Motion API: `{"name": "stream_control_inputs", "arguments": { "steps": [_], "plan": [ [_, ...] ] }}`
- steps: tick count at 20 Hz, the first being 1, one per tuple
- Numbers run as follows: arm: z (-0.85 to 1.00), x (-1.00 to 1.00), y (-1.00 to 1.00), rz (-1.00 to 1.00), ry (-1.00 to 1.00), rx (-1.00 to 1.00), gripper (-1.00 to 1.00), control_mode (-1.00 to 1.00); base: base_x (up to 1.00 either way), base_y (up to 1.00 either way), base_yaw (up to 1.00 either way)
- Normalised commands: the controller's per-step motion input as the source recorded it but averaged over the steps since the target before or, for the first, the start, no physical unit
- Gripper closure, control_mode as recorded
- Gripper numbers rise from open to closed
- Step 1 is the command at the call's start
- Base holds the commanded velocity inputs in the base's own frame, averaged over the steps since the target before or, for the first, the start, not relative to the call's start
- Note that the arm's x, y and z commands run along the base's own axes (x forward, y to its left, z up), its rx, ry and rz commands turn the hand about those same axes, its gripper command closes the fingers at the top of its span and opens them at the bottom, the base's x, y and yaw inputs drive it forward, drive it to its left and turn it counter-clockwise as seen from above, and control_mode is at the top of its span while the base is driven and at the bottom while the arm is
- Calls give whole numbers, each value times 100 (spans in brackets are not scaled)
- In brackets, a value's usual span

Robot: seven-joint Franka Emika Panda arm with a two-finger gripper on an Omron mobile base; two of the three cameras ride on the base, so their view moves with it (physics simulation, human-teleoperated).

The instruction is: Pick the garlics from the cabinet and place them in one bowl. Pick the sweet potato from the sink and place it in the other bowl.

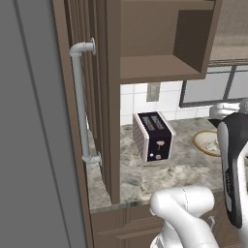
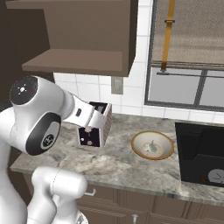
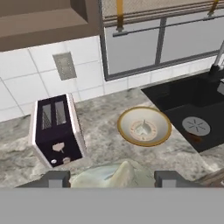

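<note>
arm (image 2: 39,127): glossy white rounded links | joints: dark grey, small white markings | finger tips (image 3: 52,178): small, dark grey

Tan bowl (image 3: 144,127), black sink (image 3: 188,105), off-white garlic (image 3: 111,177), brown cabinet (image 1: 164,38).

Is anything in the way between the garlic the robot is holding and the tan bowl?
Nothing visible blocks it. In the hand view, the garlic sits between the fingers of the gripper, and bare counter lies between it and the tan bowl, which already holds one garlic. The toaster stands off to one side.
</note>
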Motion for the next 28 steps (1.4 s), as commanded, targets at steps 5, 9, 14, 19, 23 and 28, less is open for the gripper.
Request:
{"name": "stream_control_inputs", "arguments": {
  "steps": [5,9,14,19,23,28],
  "plan": [
    [-32,8,-66,0,5,0,100,-100,0,0,0],
    [-29,19,-63,0,0,0,100,-100,0,0,0],
    [-32,30,-59,0,1,0,100,-100,0,0,0],
    [-31,24,-25,0,9,0,100,-100,0,0,0],
    [-51,52,-17,0,13,1,100,-100,0,0,0],
    [-53,56,-11,0,4,4,100,-100,0,0,0]
  ]
}}
